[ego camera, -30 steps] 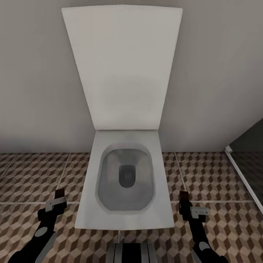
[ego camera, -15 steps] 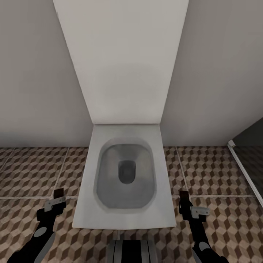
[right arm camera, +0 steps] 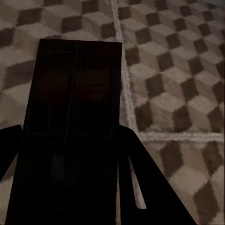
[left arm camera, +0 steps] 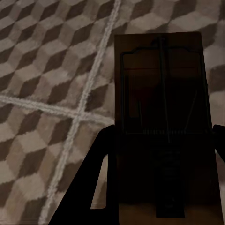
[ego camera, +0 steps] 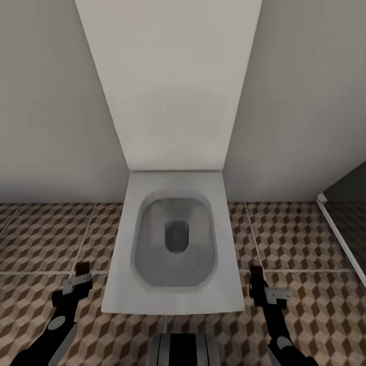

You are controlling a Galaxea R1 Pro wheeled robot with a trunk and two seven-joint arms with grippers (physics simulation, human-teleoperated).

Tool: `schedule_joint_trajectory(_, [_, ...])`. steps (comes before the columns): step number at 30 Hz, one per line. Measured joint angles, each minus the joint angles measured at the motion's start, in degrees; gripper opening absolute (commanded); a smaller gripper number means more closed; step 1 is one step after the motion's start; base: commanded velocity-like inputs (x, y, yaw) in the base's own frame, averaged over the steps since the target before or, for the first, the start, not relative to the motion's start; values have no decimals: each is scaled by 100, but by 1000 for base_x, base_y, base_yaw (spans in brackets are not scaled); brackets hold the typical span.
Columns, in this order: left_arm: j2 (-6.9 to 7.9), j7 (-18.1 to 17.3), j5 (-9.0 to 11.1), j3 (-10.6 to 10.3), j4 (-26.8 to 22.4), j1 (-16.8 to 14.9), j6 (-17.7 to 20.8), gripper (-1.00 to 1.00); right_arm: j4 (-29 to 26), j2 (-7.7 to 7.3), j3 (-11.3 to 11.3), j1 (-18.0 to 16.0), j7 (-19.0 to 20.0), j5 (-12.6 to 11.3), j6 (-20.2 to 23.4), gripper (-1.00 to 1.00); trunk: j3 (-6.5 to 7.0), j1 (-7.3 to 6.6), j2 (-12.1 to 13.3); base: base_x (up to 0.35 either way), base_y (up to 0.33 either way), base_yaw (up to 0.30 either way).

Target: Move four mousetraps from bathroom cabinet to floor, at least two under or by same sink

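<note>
My left gripper (ego camera: 77, 284) is shut on a mousetrap (ego camera: 82, 267), whose brown end sticks out past the fingers, low over the bathroom floor (ego camera: 40, 239). The left wrist view shows this mousetrap (left arm camera: 161, 93) as a dark wooden board with wire spring parts, held above the cube-pattern tiles. On the other side of the toilet, my right gripper (ego camera: 262, 291) is shut on a second mousetrap (ego camera: 255, 273). That mousetrap (right arm camera: 77, 93) looks like a dark board in the right wrist view. The cabinet is out of view.
A white toilet (ego camera: 175, 300) with its lid up stands straight ahead against a pale wall, between my two arms. A dark glass panel with a white frame (ego camera: 335, 229) runs along the right. Tiled floor lies open on both sides of the toilet.
The whole picture has shifted: the camera has moved closer to the toilet, mostly in the first half second. Both arms keep their pose and their mousetraps.
</note>
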Motion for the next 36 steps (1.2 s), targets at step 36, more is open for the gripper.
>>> schedule_joint_trajectory(36, [20, -33, 19, 202, -24, -1, 5, -100, -192, -11, -20, 0, -27, 38, -39, -100, -421, 47, -26, -11, 0, 0])
